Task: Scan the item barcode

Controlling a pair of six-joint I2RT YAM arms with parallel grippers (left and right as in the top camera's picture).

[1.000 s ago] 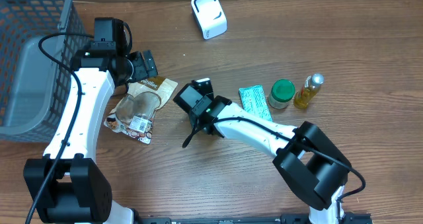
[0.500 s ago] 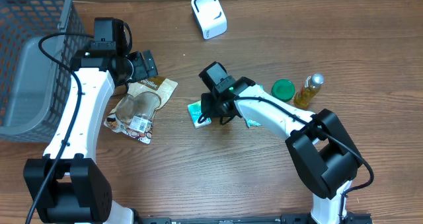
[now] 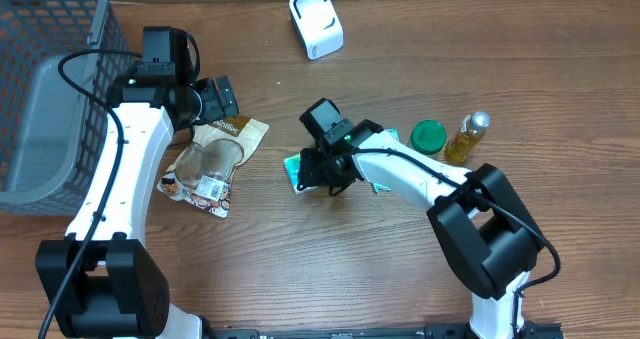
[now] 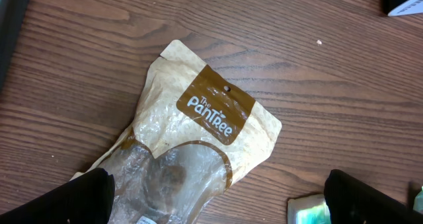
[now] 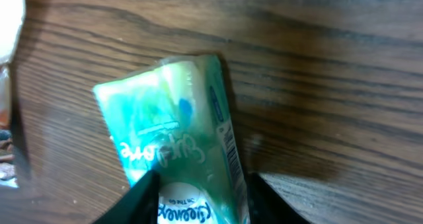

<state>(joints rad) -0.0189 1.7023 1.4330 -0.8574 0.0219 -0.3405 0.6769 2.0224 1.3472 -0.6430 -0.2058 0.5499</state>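
Note:
A green tissue pack [image 5: 175, 131] with a barcode along its right edge lies between the fingers of my right gripper [image 5: 198, 204], which is closing on its near end. From overhead, the pack [image 3: 297, 170] sticks out left of the right gripper [image 3: 318, 169], low over the middle of the table. The white scanner [image 3: 316, 22] stands at the far edge, well apart from the pack. My left gripper [image 4: 218, 204] is open above a brown see-through snack pouch [image 4: 198, 131], holding nothing. Overhead, the left gripper [image 3: 215, 99] hovers by the pouch's top.
The snack pouch [image 3: 212, 164] lies flat left of centre. A grey mesh basket [image 3: 50, 89] fills the far left. A green-lidded jar [image 3: 428, 136] and a small oil bottle [image 3: 467, 137] stand to the right. A green sliver [image 3: 380, 186] peeks from under the right arm.
The right arm has swung, and the green pack now shows at its fingers left of centre. In the last half second it barely moved. The left arm is still.

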